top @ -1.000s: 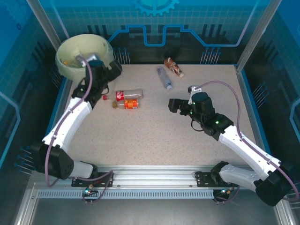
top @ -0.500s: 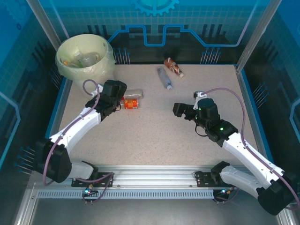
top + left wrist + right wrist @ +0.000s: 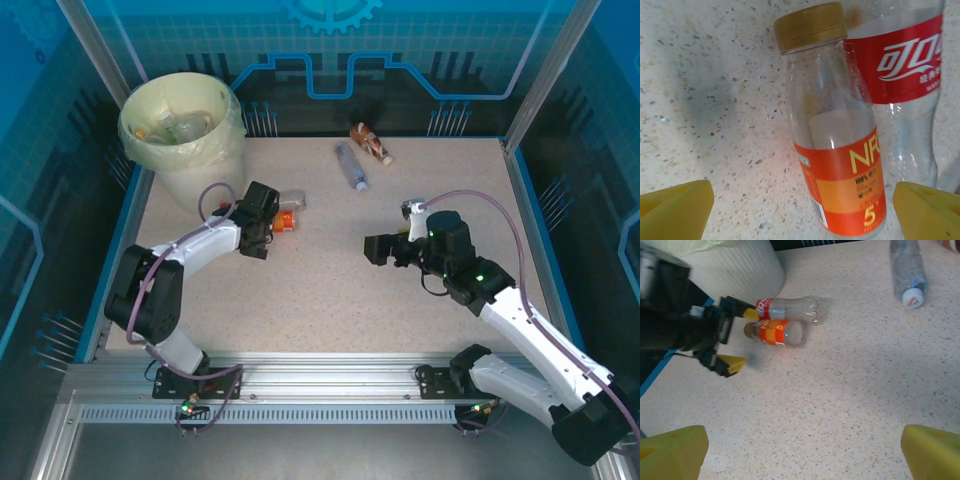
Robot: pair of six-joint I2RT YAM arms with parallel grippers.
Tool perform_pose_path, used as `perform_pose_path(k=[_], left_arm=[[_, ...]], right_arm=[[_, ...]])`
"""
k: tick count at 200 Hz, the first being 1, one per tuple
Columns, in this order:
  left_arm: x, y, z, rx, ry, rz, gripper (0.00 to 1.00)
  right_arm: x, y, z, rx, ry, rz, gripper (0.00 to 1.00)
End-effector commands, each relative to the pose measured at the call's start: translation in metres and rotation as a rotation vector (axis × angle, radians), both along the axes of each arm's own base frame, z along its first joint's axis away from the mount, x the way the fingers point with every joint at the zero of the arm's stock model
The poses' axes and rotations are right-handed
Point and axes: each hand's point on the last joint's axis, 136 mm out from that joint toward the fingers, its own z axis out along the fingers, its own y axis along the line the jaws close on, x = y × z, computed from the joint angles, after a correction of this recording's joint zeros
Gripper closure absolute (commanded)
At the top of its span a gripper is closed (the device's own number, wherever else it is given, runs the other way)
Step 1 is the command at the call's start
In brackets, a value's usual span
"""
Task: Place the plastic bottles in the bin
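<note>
Left end effector (image 3: 801, 207) stands wide, jaws either side of the orange-labelled bottle (image 3: 835, 150), which lies on the tabletop (image 3: 330, 270) near the bin (image 3: 190, 165), touching the red-labelled bottle (image 3: 905, 75); I'd close squarely on its body, one finger slipped between the pair; right end effector (image 3: 800, 450) hangs wide.

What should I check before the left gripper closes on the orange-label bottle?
1. Left gripper open: ok.
2. Orange-label bottle lying flat between its fingers: ok, though off-centre.
3. Red-label bottle clear of the closing path: not ok; it lies close beside the orange-label one, seemingly touching.
4. Right gripper open, empty and well away from both bottles: ok.
5. Bin upright, top open, room left: ok.
6. Gripper low enough to grip the bottle's body: cannot tell.
</note>
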Motion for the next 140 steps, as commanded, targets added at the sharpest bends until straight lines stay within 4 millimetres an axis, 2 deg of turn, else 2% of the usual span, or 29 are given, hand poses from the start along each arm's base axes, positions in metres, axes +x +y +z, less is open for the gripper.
perform_pose_path(k=[1,25,58,84,108,140], left_arm=[[0.019,-0.006,0.001,-0.037,-0.010,0.033,0.09],[0.027,-0.007,-0.006,-0.028,-0.002,0.048,0.12],[0.023,-0.014,-0.039,-0.096,0.067,0.076,0.19],[0.021,-0.017,-0.056,-0.104,0.107,0.066,0.23],[0.017,-0.016,-0.065,-0.086,0.139,0.045,0.23],[0.009,-0.009,-0.071,-0.044,0.152,0.012,0.31]], right_arm=[[-0.007,0.005,0.015,0.004,-0.037,0.062,0.00],[-0.007,0.006,0.017,0.009,-0.037,0.057,0.00],[-0.006,0.004,0.014,-0.001,-0.027,0.044,0.00],[-0.005,0.004,0.014,-0.004,-0.020,0.042,0.00],[-0.004,0.006,0.013,-0.004,-0.013,0.045,0.00],[-0.002,0.008,0.012,-0.006,-0.006,0.046,0.00]])
